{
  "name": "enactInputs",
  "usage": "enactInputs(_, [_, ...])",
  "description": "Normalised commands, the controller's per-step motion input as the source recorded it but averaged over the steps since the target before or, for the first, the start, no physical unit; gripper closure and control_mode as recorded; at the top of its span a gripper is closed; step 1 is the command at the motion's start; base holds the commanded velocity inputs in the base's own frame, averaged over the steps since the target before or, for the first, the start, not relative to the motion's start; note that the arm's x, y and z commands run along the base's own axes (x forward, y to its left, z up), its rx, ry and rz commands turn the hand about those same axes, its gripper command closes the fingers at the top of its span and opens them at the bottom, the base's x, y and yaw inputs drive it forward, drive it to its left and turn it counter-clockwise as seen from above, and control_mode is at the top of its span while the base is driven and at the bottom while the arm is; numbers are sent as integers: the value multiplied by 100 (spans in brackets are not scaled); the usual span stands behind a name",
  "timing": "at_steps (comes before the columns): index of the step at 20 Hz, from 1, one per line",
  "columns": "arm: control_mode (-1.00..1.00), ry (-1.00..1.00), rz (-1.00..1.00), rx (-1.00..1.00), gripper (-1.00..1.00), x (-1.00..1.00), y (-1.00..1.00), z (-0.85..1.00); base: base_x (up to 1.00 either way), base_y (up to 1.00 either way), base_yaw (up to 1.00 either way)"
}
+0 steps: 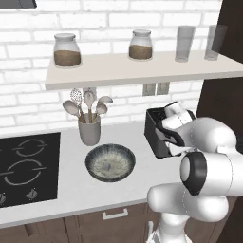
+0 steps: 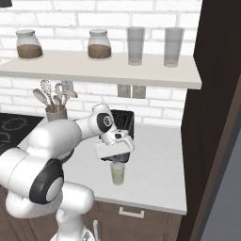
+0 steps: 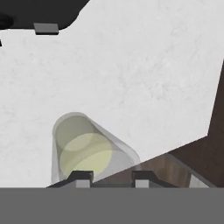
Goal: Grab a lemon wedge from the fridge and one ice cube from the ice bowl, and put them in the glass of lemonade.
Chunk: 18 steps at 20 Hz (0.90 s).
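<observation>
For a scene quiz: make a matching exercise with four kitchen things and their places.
Things:
1. bowl
2. tall glasses
3. lemonade glass
4. toaster

Places:
A. under the gripper
B. on the shelf
C. counter, against the wall
D. counter, in front of the utensil cup

Pairs: 1-D, 2-B, 3-A, 4-C

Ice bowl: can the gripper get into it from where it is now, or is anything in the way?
Probably yes. The gripper hangs over the glass of lemonade, and the ice bowl lies open-topped on the counter beside the utensil cup, nothing over it.
</observation>
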Motion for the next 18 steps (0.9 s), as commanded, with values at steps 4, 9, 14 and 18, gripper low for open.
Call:
enactInputs(4, [-100,1,0,0,100,-2,0,-6,0,0,0])
enactInputs(9, [-100,0,0,0,100,-24,0,0,0,0,0])
enactInputs(14, [-100,0,0,0,-100,-26,0,0,0,0,0])
enactInputs(18, [-100,0,0,0,-100,-18,0,0,0,0,0])
